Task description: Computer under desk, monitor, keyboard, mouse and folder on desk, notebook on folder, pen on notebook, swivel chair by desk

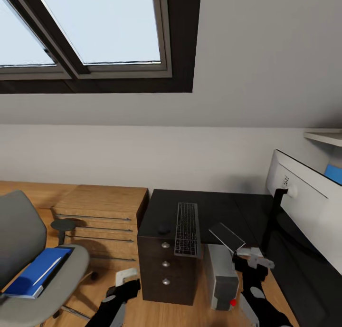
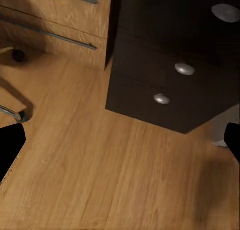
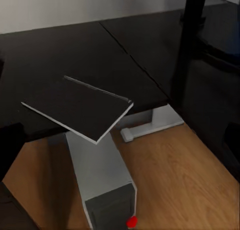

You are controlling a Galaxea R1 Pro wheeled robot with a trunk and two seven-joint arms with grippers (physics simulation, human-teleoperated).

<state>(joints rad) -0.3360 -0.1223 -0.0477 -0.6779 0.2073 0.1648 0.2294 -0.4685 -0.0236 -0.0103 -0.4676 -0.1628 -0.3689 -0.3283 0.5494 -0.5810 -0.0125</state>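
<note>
A grey swivel chair stands at the far left of the head view on the bedroom's wooden floor, a bright blue folder lying flat on its seat with a thin pale pen on top of it. Beside the chair sits a low light-wood cabinet against the wall under the skylight. The left gripper hangs low in front of the dark three-drawer unit, holding nothing, its jaws apart over bare floor in its wrist view. On the black table above the drawers, a small dark mouse rests just left of the slim grey keyboard, whose near end overhangs the table's front edge. Further right, a thin dark grey notebook lies on the black table, its near end jutting over the front edge above the light-grey computer tower, which stands on the floor at the table's edge. The right gripper is at the notebook's near corner; its jaws are apart, not clamped on it. At far right the wide monitor shows its white back, on a slim black stand on the table
</note>
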